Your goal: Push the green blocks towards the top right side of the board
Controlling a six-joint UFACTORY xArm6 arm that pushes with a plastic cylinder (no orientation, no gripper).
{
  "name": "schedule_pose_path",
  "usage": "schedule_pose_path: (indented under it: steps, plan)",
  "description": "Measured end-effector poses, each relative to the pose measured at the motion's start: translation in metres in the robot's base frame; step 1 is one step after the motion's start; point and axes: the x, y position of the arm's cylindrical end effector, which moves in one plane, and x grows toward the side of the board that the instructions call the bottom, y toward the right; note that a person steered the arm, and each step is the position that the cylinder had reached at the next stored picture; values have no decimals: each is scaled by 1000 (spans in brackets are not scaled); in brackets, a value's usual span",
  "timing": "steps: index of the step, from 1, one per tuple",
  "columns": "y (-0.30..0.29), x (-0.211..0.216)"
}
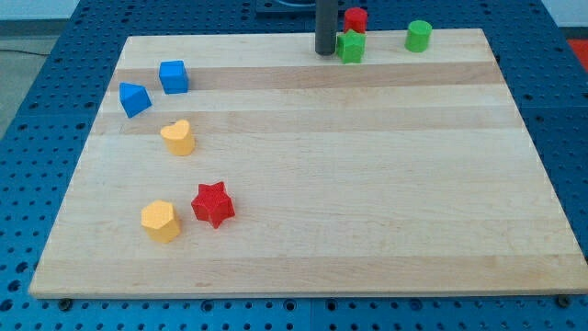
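**Board stock: eight blocks, one rod, top edge occupied**

1. Pale wooden board, planked, lying on a blue perforated table. No brand, label or writing can be read anywhere.

2. Dark straight rod, entering from the view's top; my tip rests on the board near its top edge. The arm carries no pincer, so there is nothing to spread or press together.

3. Blocks, placed from my tip:
- Green star-like block: just to the view's right of my tip, touching or nearly touching it.
- Red cylinder: right and slightly above, directly behind the green star-like block.
- Green cylinder: farther right, apart from the other green block, at the board's top edge.
- Blue cube: well to the left, slightly lower.
- Blue wedge-like block: farther left, just beside the cube.
- Yellow heart-like block: left and below.
- Red star: far below, to the left.
- Yellow rounded block: far below, just left of the red star.
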Motion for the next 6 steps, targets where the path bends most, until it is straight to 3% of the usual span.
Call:
schedule_pose_path:
  steps: [1,2,3,6]
  plan:
    - [24,-5]
    - [63,13]
    - [64,49]
    - [132,46]
